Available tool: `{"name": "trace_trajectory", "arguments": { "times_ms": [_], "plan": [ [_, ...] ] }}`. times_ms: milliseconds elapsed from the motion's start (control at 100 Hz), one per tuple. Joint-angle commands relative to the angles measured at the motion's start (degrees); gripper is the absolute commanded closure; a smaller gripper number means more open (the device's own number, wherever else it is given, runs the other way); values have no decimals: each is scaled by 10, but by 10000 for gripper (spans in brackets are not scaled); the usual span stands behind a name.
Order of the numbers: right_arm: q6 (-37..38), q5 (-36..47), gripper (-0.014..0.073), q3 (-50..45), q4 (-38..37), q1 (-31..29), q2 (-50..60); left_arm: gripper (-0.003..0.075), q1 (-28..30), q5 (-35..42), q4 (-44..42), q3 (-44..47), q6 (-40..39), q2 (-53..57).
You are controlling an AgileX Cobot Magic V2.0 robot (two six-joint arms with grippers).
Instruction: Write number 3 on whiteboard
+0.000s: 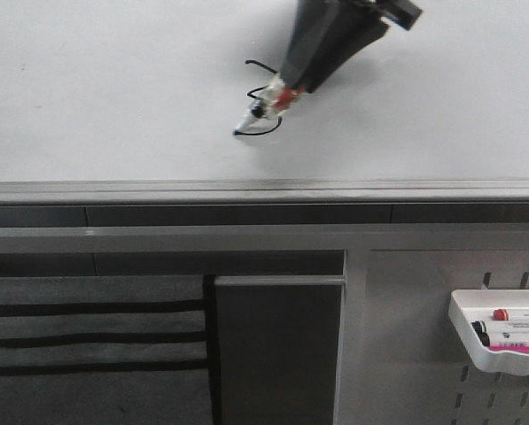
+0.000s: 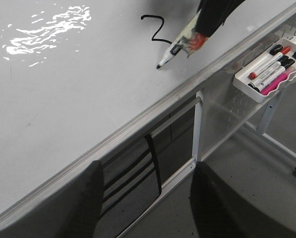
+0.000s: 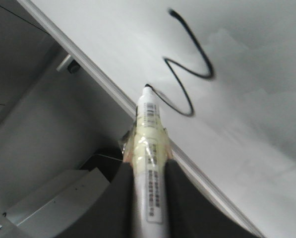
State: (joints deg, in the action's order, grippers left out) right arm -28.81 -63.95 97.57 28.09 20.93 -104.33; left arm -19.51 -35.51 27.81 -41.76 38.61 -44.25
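The thin black hand-drawn number 3 (image 1: 262, 97) lies low on the large glossy white whiteboard (image 1: 113, 88), above its grey metal bottom rail (image 1: 246, 190). The right gripper (image 3: 148, 198) is clamped on a white barrel marker with a taped band (image 3: 150, 163), whose black tip (image 3: 147, 88) meets the end of the digit's long curved bottom tail. The left gripper (image 2: 148, 198) hangs with its jaws apart, holding nothing, well away from the digit.
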Motion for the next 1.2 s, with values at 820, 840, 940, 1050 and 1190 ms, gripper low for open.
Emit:
{"name": "trace_trajectory", "arguments": {
  "times_ms": [820, 840, 940, 1050, 1190],
  "plan": [
    [-463, -106, 585, -242, 172, 48, 310, 352, -182, -71, 107, -93, 188, -164],
    [-463, -105, 585, -242, 172, 48, 310, 352, -188, -72, 107, -98, 189, -171],
    [-469, -98, 585, -242, 170, 48, 310, 352, -211, -72, 107, -127, 206, -205],
    [-470, -93, 585, -242, 169, 48, 310, 352, -225, -71, 107, -157, 215, -236],
    [-470, -84, 585, -242, 169, 48, 310, 352, -225, -75, 107, -181, 215, -255]
  ]
}}
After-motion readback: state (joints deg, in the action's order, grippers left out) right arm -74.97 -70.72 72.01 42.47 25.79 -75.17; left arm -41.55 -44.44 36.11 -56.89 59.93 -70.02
